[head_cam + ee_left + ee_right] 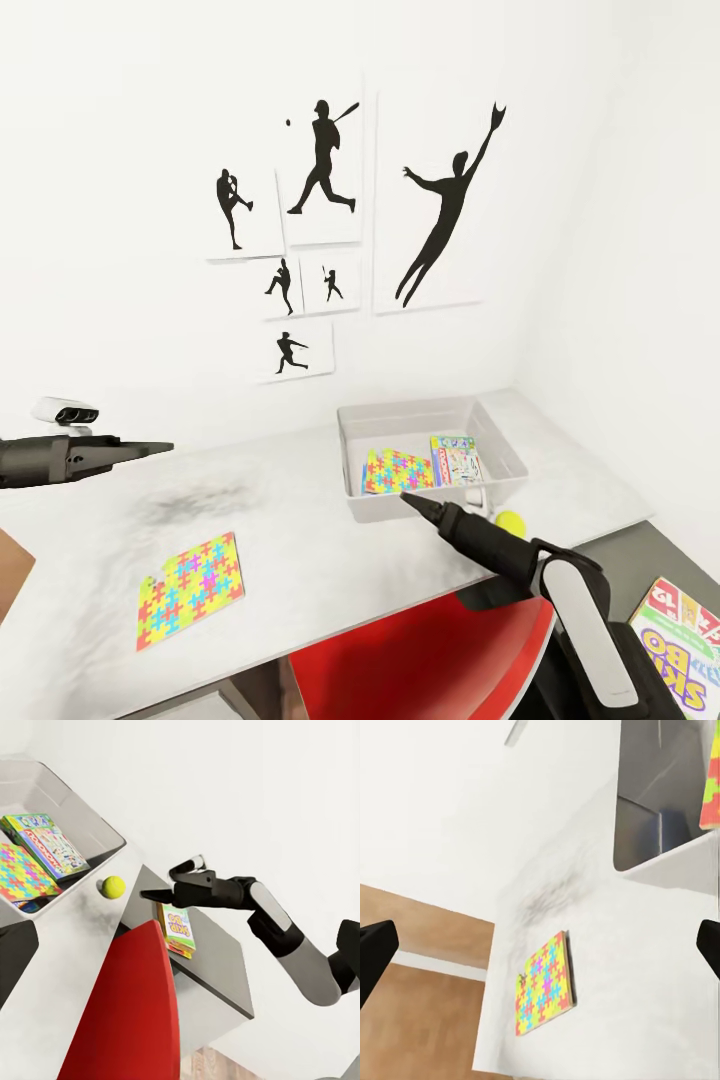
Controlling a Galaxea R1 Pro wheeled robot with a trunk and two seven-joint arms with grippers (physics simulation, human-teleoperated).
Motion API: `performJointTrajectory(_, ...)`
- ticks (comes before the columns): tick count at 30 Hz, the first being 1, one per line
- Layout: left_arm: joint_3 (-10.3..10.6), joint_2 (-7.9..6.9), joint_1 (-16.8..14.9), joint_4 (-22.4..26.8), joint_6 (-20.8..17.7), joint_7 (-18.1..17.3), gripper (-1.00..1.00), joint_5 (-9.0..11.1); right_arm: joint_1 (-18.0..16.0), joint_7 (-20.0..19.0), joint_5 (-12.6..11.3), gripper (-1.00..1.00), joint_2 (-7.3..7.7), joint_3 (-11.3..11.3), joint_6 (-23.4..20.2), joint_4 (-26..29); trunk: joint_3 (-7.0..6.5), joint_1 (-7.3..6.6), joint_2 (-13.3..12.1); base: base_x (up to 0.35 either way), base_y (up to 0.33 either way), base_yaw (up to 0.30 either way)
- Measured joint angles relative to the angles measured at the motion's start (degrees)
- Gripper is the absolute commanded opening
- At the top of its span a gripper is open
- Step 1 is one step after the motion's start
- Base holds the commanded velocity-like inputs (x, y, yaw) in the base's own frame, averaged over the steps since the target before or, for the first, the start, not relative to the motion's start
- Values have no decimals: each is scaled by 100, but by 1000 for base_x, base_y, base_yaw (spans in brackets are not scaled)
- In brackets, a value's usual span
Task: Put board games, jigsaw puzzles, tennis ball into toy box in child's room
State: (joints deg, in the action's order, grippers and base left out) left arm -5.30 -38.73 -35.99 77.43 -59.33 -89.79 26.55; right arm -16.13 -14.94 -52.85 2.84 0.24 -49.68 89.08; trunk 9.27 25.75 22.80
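The grey toy box point(350, 455) stands on the pale table point(300, 520) and holds one jigsaw puzzle point(397, 470) beside a blue board game point(457, 460). The other jigsaw puzzle point(190, 588) lies flat on the table's near left. By the box's right corner rests the tennis ball point(511, 521). My right gripper point(410, 497) hovers open and empty over the box's near wall, its fingers point(375, 952) spread wide. Out at the left, my left gripper point(150, 450) hangs open above the table. A lettered board game point(675, 645) lies on the dark cabinet. The bed is out of view.
A red chair point(430, 650) is pushed in under the table's near edge, below my right arm. The dark grey cabinet point(217, 975) adjoins the table's right end, lower down. Baseball silhouette pictures point(320, 200) hang on the white wall behind. Wood floor point(420, 945) lies beyond the table's left end.
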Motion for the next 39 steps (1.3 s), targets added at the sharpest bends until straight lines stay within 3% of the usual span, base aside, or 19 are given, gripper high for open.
performJointTrajectory(12,-3,0,0,-38,0,0,100,0,26,-44,19,100,29,11,589,-413,0,0,0,-36,4,0)
performJointTrajectory(30,-5,17,0,-62,0,0,100,-10,26,-37,19,100,15,10,634,-451,0,0,0,-8,2,2)
performJointTrajectory(39,-6,17,2,-61,0,1,100,-11,26,-26,26,100,8,11,641,-456,0,0,0,-28,12,215)
